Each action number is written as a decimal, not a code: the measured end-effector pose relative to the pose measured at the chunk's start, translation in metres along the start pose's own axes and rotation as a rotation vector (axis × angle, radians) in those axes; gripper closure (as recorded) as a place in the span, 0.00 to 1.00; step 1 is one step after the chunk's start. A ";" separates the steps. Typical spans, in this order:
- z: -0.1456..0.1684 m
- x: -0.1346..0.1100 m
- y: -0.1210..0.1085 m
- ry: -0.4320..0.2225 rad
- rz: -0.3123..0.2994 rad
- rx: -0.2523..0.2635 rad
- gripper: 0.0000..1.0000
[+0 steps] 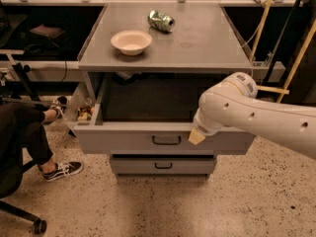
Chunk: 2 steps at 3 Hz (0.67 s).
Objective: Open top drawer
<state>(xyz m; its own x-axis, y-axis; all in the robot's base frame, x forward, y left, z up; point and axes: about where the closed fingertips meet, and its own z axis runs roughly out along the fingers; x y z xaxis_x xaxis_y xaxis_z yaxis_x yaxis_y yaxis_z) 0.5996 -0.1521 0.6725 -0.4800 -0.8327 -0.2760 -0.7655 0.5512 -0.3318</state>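
The top drawer (123, 141) of the grey cabinet stands pulled out, showing its deep, dark box (148, 100). Its small black bar handle (166, 140) is at the centre of the front. My white arm (247, 112) reaches in from the right, across the drawer's right half. The gripper (196, 136) shows only as a beige tip against the top of the drawer front, just right of the handle. The narrower middle drawer (163, 165) below is closed.
On the cabinet top (207, 48) are a beige bowl (131, 41) and a crushed green can (161, 20). A seated person's leg (27, 132) and black shoe (61, 169) are at the left, with a chair wheel (38, 226). Yellow poles (261, 19) stand at the right.
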 end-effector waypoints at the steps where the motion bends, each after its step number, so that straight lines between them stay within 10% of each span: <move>1: -0.002 -0.001 0.000 0.000 0.000 0.000 1.00; 2: -0.004 0.003 0.005 0.003 0.005 0.000 1.00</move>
<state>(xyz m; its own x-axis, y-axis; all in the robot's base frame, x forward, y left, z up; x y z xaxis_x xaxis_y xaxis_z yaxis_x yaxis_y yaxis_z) 0.5926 -0.1526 0.6738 -0.4849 -0.8302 -0.2750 -0.7630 0.5552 -0.3309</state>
